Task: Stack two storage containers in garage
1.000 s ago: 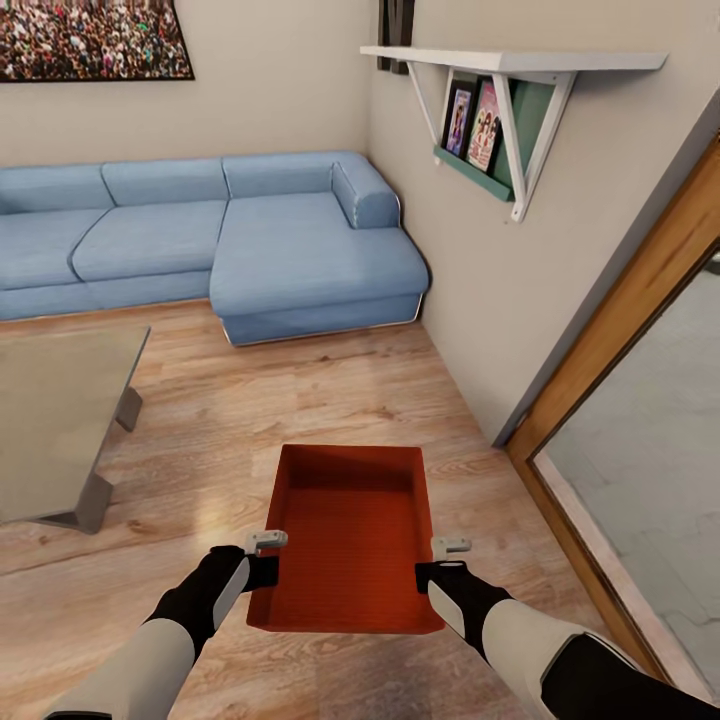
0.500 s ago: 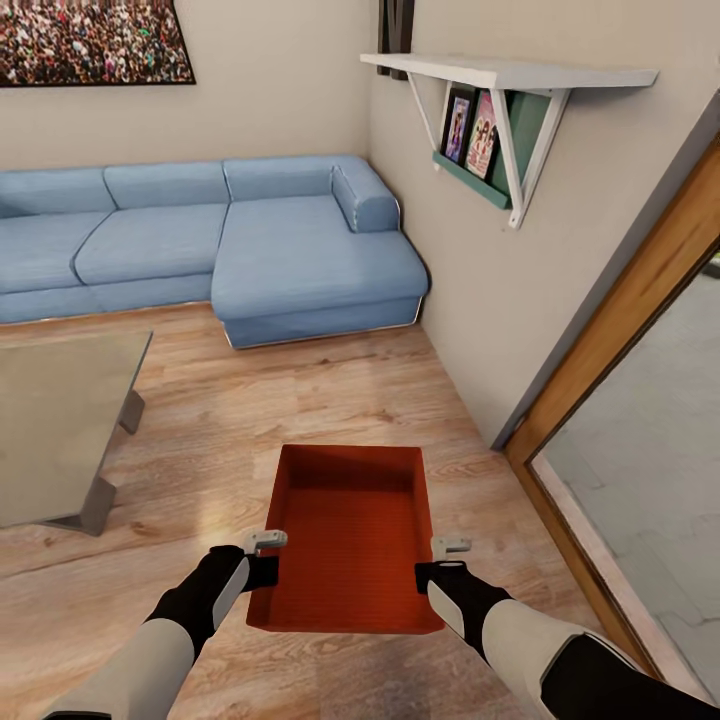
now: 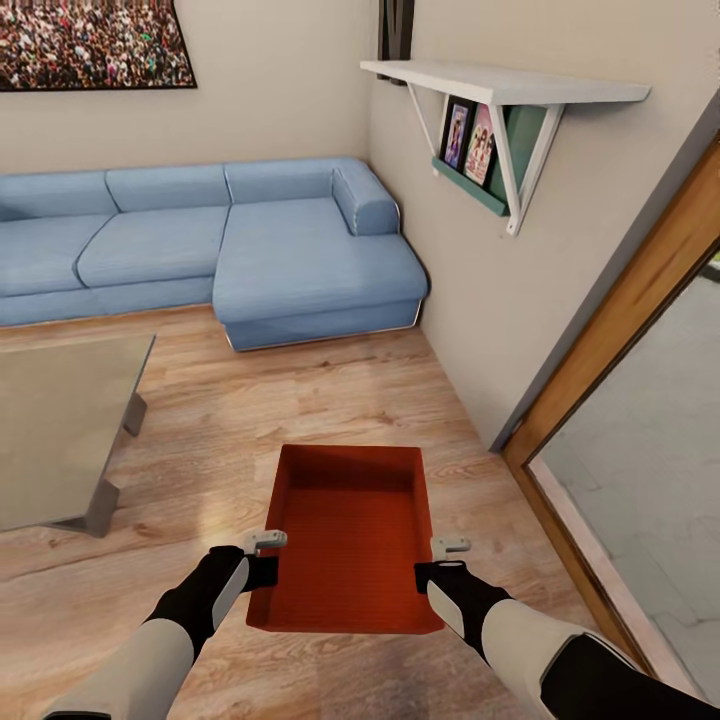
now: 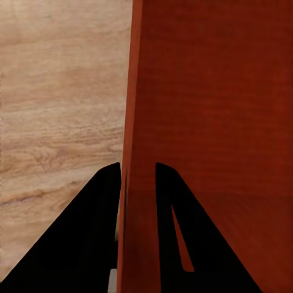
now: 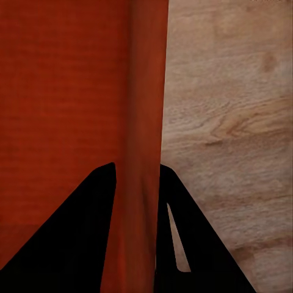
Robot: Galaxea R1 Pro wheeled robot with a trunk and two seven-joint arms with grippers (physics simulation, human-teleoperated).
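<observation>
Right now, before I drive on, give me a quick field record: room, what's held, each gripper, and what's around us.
room: living room, wood-plank floor
held: one storage container, orange-red, open top, empty inside
left gripper: shut on the container's left wall
right gripper: shut on the container's right wall
ahead: blue sofa
to the left: glass-topped table
to the right: wood-framed glass door; wall shelf above
</observation>
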